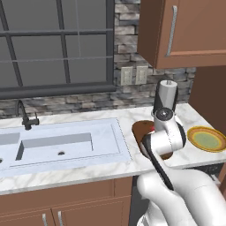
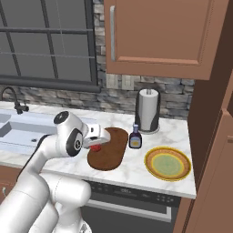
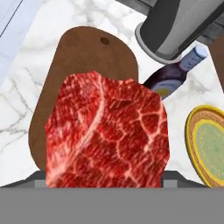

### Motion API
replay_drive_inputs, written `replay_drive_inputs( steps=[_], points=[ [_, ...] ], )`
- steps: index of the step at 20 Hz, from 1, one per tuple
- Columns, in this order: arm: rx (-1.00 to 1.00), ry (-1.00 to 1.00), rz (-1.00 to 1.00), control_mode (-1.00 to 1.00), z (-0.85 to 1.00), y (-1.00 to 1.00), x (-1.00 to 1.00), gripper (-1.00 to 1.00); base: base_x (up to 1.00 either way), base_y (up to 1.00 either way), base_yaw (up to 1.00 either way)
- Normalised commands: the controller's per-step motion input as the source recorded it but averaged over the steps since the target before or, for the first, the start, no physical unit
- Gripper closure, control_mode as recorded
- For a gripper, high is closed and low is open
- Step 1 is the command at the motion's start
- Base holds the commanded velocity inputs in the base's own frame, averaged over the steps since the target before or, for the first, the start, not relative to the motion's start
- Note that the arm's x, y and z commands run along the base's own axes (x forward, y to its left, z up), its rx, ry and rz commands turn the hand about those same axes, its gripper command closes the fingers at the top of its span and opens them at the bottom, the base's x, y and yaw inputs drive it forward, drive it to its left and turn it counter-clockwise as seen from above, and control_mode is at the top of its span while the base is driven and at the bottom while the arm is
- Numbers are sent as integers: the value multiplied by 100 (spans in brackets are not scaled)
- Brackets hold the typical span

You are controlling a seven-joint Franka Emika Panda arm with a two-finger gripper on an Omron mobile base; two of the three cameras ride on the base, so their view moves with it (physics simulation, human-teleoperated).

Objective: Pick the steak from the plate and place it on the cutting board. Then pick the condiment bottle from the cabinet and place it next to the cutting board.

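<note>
In the left base view the arm hides most of the cutting board [image 1: 140,131] at centre right, and the plate [image 1: 206,138] at far right lies bare on the counter [image 1: 88,170]. In the right base view the tool [image 2: 94,146] hangs over the board's left edge, pinching the steak [image 2: 95,147]; the bottle [image 2: 135,137] already stands just beside the board. In the hand view the steak fills the centre above the board, so I judge it best lowered straight down near the board's middle, then released.

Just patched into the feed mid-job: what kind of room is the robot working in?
A home kitchen, by the look of it: a marble counter with a built-in sink and tap under a window, wooden cabinets above, and a cutting board with raw steak over it.
</note>
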Motion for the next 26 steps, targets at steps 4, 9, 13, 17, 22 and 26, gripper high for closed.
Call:
replay_drive_inputs(
  steps=[4, 9, 13, 17, 22, 26],
  points=[
    [3, 0, -2, -100, -30, -4, 7, 100, 0, 0, 0],
    [5, 0, -1, -100, -32, -5, 6, 100, 0, 0, 0],
    [5, 0, -1, -100, -33, -5, 4, 100, 0, 0, 0],
    [3, 0, -1, -100, -33, -7, 1, 100, 0, 0, 0],
    [3, 0, 0, -100, -27, -2, 0, 100, 0, 0, 0],
    [2, -1, 0, -100, -25, 0, 0, 100, 0, 0, 0]
  ],
)
